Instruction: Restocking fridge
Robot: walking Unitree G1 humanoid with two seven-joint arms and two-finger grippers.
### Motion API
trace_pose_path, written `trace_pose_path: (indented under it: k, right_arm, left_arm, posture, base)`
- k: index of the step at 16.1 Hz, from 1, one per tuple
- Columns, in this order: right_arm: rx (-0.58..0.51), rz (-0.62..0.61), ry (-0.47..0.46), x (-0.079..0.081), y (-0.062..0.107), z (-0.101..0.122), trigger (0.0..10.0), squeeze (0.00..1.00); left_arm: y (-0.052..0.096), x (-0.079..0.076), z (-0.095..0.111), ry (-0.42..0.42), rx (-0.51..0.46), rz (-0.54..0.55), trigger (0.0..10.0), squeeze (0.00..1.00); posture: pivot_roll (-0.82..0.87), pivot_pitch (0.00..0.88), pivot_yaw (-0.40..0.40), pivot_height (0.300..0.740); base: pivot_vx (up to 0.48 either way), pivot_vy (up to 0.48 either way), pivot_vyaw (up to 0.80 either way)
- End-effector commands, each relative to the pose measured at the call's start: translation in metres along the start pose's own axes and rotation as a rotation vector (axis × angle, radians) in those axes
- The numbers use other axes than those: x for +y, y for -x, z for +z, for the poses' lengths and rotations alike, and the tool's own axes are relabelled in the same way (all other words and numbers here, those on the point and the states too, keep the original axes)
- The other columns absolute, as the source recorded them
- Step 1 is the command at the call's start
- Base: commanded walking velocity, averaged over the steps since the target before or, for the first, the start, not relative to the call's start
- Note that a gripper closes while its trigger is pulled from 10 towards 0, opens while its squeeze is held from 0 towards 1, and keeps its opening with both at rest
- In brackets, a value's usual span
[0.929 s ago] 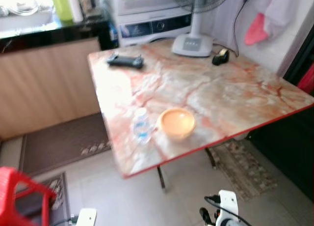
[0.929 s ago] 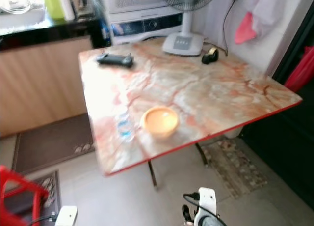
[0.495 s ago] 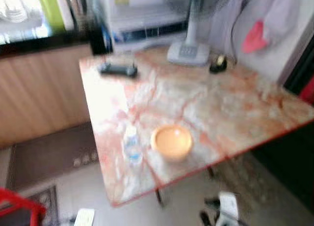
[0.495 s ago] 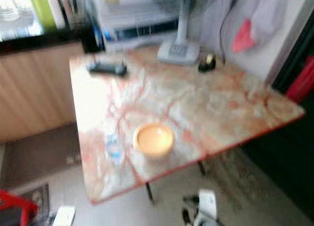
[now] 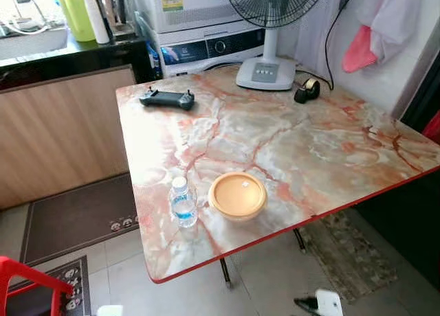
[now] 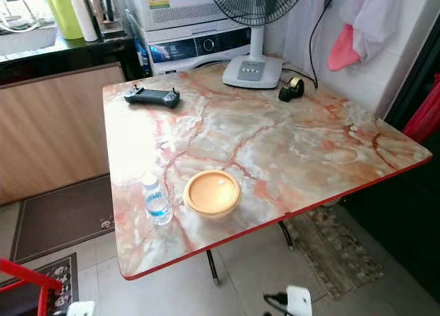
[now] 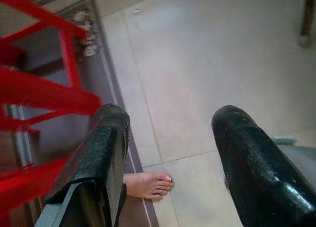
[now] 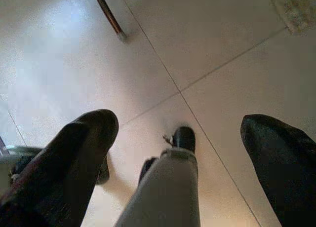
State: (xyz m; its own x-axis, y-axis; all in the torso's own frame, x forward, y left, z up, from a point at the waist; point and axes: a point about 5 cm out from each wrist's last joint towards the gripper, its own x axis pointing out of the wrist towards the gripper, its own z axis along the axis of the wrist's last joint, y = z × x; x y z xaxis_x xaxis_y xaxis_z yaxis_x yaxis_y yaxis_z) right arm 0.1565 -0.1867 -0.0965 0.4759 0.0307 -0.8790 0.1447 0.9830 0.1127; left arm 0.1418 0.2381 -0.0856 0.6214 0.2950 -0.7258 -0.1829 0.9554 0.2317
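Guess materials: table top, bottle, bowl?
Table top: looks like marble-pattern laminate, glossy, pink veining, with a red edge strip; could be real stone.
Bottle: clear plastic by the look, see-through body, white cap, blue label.
Bowl: matte orange-tan, probably plastic or melamine; ceramic can't be ruled out.

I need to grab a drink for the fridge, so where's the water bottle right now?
The bottle stands upright on the marble table, near its front-left corner in the head views, just left of the orange bowl.
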Motion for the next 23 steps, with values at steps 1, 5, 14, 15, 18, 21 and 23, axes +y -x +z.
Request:
trace_pose_path:
  k: [1,5,14,15,18,21,23]
  right_arm:
    - [-0.014,0.010,0.012,0.002,0.000,0.001,10.0,0.00]
    - [0.003,0.013,0.022,-0.001,0.002,-0.009,10.0,0.00]
    - [0.019,0.012,0.066,-0.008,0.003,-0.011,10.0,0.00]
    - [0.018,0.012,0.064,-0.008,0.003,-0.011,10.0,0.00]
    - [0.014,0.008,0.060,-0.008,0.003,-0.012,10.0,0.00]
    - [0.017,0.007,0.067,-0.008,0.003,-0.012,10.0,0.00]
    - [0.019,0.009,0.075,-0.008,0.003,-0.011,10.0,0.00]
  left_arm:
    - [0.001,0.008,0.011,0.011,-0.117,0.051,10.0,0.00]
    - [0.014,0.056,0.075,0.041,-0.551,0.248,10.0,0.00]
    - [0.140,-0.007,0.335,-0.075,-1.417,-0.285,10.0,0.00]
    - [0.148,-0.016,0.343,-0.071,-1.412,-0.355,10.0,0.00]
    - [0.185,-0.046,0.353,-0.307,-1.288,-0.632,10.0,0.00]
    - [0.183,-0.043,0.352,-0.195,-0.977,-0.617,10.0,0.00]
    - [0.187,-0.048,0.347,-0.255,-0.869,-0.684,10.0,0.00]
  posture:
    - [0.16,0.005,0.026,0.740]
    - [0.18,0.027,0.011,0.740]
    - [0.18,0.077,-0.005,0.740]
    - [0.18,0.077,-0.004,0.740]
    - [0.16,0.073,0.012,0.740]
    - [0.17,0.071,0.014,0.740]
    - [0.18,0.067,0.014,0.740]
  base:
    - [0.000,0.000,0.00]
    - [0.000,0.000,0.00]
    - [0.000,0.000,0.00]
    - [0.000,0.000,0.00]
    - [0.000,0.000,0.00]
    - [0.000,0.000,0.00]
    - [0.000,0.000,0.00]
